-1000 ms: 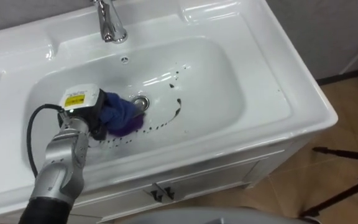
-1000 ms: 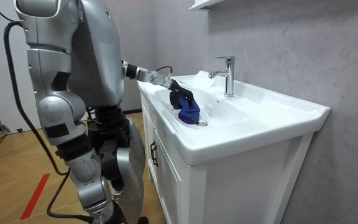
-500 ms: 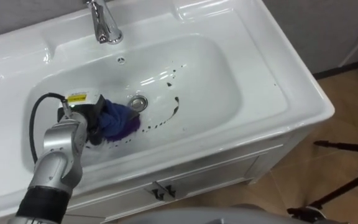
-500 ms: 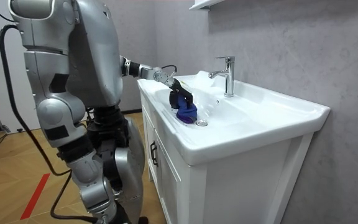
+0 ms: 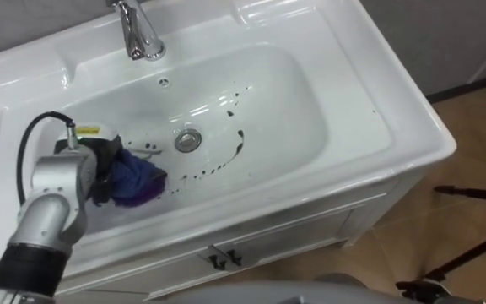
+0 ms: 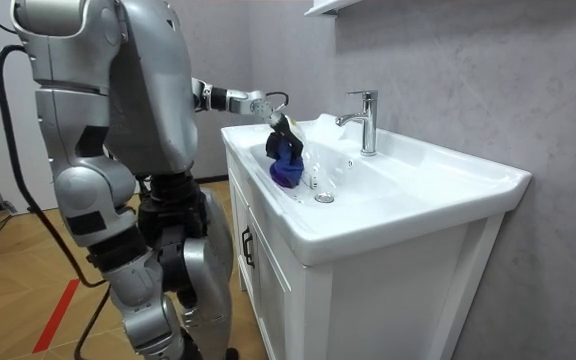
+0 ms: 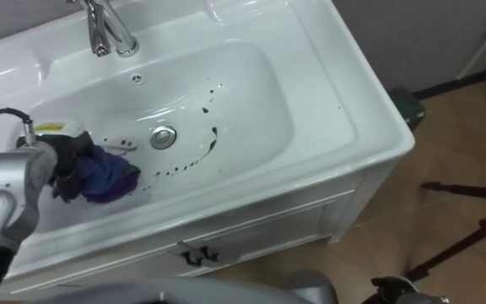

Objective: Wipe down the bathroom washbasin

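A white basin (image 5: 310, 127) (image 7: 277, 110) is set in a white vanity, with a chrome drain (image 5: 188, 140) (image 7: 163, 136) at its middle. Dark smears (image 5: 226, 156) (image 7: 201, 148) curve round the drain. My left hand (image 5: 91, 160) (image 7: 66, 165) (image 6: 280, 128) is down in the basin's left part, shut on a blue and purple cloth (image 5: 135, 180) (image 7: 106, 179) (image 6: 286, 165) that presses on the basin floor left of the drain. The curled fingers are partly hidden by the cloth.
A chrome faucet (image 5: 137, 34) (image 7: 108, 32) (image 6: 366, 120) stands at the basin's back rim. The vanity cabinet (image 5: 218, 253) has small dark door handles below. I stand at the vanity's front, on a wooden floor (image 5: 471, 152) where dark stand legs lie at right.
My left hand has dragged the cloth leftward, away from the drain, which now lies uncovered. The smears near the drain's left have come into view. The eye views shifted slightly.
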You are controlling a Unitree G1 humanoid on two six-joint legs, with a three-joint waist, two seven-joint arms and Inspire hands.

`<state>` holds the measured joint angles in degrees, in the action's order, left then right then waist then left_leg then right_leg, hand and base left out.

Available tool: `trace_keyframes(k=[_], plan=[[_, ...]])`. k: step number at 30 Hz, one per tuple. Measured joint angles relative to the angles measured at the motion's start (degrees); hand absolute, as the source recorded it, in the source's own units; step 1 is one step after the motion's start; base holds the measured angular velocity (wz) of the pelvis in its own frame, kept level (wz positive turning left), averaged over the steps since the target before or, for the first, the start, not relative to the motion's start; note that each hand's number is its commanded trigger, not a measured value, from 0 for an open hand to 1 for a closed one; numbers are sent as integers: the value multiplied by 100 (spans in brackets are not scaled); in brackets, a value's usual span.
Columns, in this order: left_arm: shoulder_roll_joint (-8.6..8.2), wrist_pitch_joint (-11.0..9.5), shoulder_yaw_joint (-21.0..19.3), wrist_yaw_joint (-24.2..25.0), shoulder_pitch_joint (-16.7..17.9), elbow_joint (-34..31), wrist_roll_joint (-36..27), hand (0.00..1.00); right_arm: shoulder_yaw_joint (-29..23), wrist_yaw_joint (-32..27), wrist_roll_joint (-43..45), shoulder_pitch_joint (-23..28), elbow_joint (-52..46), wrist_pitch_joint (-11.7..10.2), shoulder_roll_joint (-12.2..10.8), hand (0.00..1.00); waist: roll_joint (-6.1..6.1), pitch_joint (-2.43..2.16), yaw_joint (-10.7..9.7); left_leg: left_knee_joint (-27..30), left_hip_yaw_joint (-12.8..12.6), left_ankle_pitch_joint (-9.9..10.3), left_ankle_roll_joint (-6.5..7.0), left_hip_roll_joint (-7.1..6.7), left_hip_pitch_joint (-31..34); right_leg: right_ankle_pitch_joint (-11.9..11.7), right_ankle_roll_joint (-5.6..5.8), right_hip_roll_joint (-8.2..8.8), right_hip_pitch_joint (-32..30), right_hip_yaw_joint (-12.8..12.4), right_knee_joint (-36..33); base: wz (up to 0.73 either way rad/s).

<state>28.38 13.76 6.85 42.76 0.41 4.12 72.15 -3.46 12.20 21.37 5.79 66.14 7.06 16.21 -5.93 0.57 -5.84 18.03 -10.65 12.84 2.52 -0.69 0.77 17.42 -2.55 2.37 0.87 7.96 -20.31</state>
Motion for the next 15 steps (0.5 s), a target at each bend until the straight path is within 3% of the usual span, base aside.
trace_keyframes(k=[7,12,15], plan=[[427,107,-108,734,-188,-346,119,100,-245,122,165,-7,-211,-102,66,0,-85,26,3,166,55,6,-10,0,213,83,-29,61,-199,171,-244,9],[954,62,-118,1082,-485,-687,106,100,-243,165,195,-43,-71,-243,206,0,-164,-22,145,233,41,8,-14,33,245,82,-41,83,-190,321,-259,5],[1191,21,-176,1234,-503,-844,112,100,-234,161,184,-92,61,-266,215,0,-155,-16,186,235,41,7,-16,32,235,93,-45,82,-191,308,-280,0]])
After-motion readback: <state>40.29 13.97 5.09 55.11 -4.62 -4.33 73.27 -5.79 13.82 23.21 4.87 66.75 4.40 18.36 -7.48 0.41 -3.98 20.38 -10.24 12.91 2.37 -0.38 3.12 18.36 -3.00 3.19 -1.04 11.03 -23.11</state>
